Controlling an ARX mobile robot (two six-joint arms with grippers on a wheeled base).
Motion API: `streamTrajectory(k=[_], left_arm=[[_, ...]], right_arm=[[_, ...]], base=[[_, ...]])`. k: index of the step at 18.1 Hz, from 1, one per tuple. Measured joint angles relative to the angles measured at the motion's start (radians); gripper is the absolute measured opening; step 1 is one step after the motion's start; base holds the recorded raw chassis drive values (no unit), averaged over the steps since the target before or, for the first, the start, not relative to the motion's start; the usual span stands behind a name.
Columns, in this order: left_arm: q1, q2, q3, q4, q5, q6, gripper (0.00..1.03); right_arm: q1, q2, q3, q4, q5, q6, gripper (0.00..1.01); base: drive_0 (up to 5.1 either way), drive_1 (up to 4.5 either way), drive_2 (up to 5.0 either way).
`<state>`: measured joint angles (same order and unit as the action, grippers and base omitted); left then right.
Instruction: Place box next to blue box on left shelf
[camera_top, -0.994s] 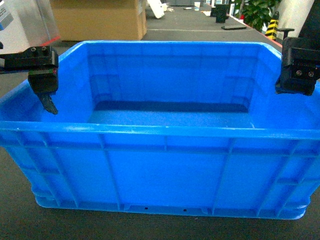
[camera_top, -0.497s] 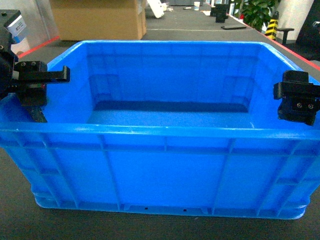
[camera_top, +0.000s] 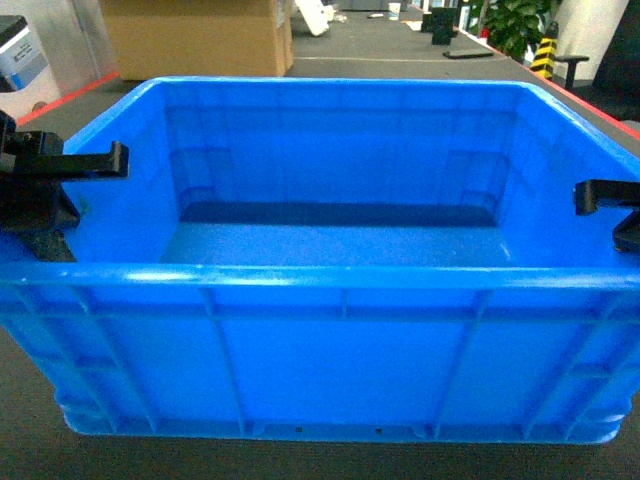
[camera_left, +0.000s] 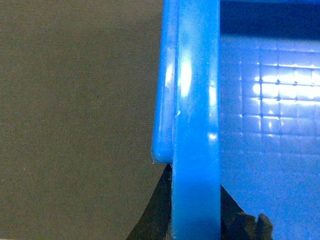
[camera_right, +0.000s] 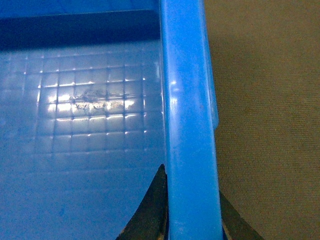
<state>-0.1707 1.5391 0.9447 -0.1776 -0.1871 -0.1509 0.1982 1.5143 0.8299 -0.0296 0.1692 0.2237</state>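
- As the head camera looks down into it, the box (camera_top: 330, 290), a deep bright-blue crate with a thick rim and ribbed outer walls, sits on a dark grey carpeted floor (camera_top: 30, 440) and fills most of the view.
- The left gripper (camera_top: 45, 195) is at the crate's left wall, one black finger lying inside over the rim and the rest of the tool outside it.
- Seen from the left wrist, dark fingers (camera_left: 247, 225) flank the rim (camera_left: 195, 125) on both sides, so the tool straddles the wall; whether it presses the plastic cannot be told.
- The right gripper (camera_top: 615, 205) is at the right wall, partly cut off by the picture's edge.
- From the right wrist, black fingers (camera_right: 150, 210) sit close against either face of the rim there; a firm clamp cannot be confirmed.
- Both wrist cameras show the grid-embossed bottom (camera_right: 85, 115) of the crate catching glare.
- Beyond the crate stand a brown cardboard carton (camera_top: 195, 35) and a green potted plant (camera_top: 520, 25).
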Motion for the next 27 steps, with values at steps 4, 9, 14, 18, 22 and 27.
streamTrajectory(k=[4, 9, 14, 18, 22, 27], left_arm=[[-0.054, -0.212, -0.183, 0.1, -0.072, -0.005, 0.09], [-0.089, -0.415, -0.332, 0.045, -0.111, -0.056, 0.09], [-0.189, -0.652, -0.414, -0.058, -0.21, -0.081, 0.09], [-0.291, -0.757, -0.414, -0.168, -0.312, -0.097, 0.09], [-0.353, -0.845, -0.426, -0.153, -0.383, -0.105, 0.09], [-0.356, -0.837, -0.426, -0.164, -0.382, -0.109, 0.09]], right_arm=[[0.045, -0.178, -0.11, 0.038, 0.055, -0.028, 0.1], [0.095, -0.376, -0.231, -0.019, 0.104, -0.042, 0.1], [0.143, -0.608, -0.341, -0.103, 0.153, -0.026, 0.1], [0.155, -0.714, -0.413, -0.146, 0.153, 0.014, 0.1], [0.189, -0.811, -0.448, -0.099, 0.224, -0.008, 0.1], [0.189, -0.803, -0.451, -0.107, 0.23, -0.013, 0.1]], base=[[0.0, 0.0, 0.0], [0.0, 0.0, 0.0], [0.0, 0.0, 0.0], [0.0, 0.0, 0.0], [0.0, 0.0, 0.0], [0.0, 0.0, 0.0]])
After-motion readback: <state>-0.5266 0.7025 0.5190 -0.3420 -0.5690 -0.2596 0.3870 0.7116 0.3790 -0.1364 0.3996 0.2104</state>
